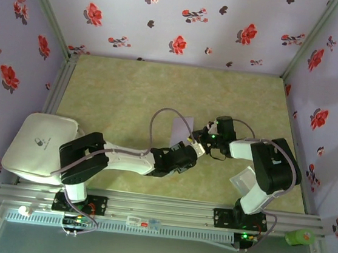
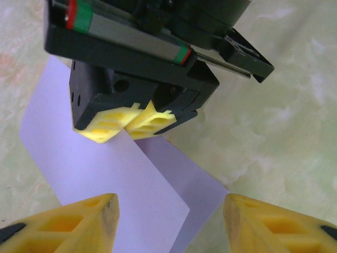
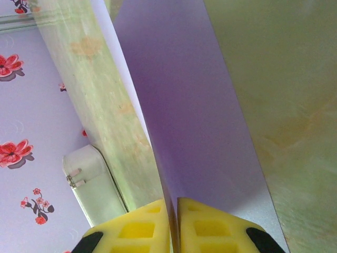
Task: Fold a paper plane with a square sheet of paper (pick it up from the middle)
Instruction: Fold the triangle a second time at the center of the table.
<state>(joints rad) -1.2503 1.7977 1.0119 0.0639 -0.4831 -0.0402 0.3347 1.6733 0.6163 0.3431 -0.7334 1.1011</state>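
The square sheet of paper is pale lavender, folded over on itself and held up off the greenish table near the middle. My right gripper is shut on one edge of the sheet; it pinches the fold between its yellow fingertips. In the left wrist view the right gripper grips the paper from above. My left gripper is open, one yellow finger on each side of the sheet's lower corner, not touching it. Seen from above, the left gripper sits just under the right gripper.
A white rounded pad lies at the left edge, also visible in the right wrist view. A translucent plastic square lies by the right arm's base. Floral walls enclose the table on three sides. A green object sits outside the rail.
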